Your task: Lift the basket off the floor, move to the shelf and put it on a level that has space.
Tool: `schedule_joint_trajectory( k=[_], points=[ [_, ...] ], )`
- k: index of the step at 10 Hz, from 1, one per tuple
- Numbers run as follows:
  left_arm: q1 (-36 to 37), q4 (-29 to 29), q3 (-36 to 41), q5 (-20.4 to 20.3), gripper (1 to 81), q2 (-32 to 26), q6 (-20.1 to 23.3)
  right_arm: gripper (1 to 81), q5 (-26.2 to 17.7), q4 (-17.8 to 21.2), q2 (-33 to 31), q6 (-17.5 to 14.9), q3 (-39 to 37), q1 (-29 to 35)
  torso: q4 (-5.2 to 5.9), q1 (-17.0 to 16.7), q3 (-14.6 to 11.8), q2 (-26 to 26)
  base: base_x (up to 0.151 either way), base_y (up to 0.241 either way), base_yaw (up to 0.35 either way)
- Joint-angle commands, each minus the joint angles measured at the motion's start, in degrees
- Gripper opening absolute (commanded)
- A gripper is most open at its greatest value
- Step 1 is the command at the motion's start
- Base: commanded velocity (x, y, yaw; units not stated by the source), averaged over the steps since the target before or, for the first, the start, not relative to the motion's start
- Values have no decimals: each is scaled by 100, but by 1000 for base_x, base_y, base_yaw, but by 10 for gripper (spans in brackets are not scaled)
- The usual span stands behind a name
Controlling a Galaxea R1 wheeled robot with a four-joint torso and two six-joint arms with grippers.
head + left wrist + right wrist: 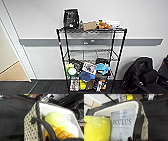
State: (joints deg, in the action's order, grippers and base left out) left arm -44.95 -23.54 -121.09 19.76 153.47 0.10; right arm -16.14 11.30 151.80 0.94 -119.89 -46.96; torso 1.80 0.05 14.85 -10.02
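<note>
The basket (pixel 30 127) has a beige woven wall, a dark braided edge, a white lining and a dark handle (pixel 46 126). The left wrist view looks down on it from close by. A yellow plush toy (pixel 56 119) lies inside. The right wrist view looks into the basket (pixel 116 107) from its other end, where a pale grey book printed "OCULUS" stands beside the plush. Dark carpet floor (pixel 12 116) lies beside the basket. In the head view the shelf (pixel 62 53) stands straight ahead against the white wall. Its second-highest level (pixel 87 59) looks bare.
The shelf's top tier carries a black bag (pixel 71 18), a cardboard box (pixel 89 25) and an orange toy (pixel 103 25). The two lower tiers are crowded with assorted items. Black chairs stand on the floor to the right. A doorway (pixel 11 72) opens at left.
</note>
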Motion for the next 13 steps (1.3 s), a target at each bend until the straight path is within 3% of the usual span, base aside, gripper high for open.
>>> schedule_joint_trajectory(
  k=[1, 13],
  points=[
    [921, -160, 278, 256, 10, -79, 52, 10, -91, 126, -50, 20, 187, 885, 0, 0, 0, 0, 126, 0, 0],
    [922, -177, 305, 256, 10, -114, 52, 10, -47, 144, -42, 29, 204, 876, 0, -2, 0, 0, 134, 0, 0]
  ],
)
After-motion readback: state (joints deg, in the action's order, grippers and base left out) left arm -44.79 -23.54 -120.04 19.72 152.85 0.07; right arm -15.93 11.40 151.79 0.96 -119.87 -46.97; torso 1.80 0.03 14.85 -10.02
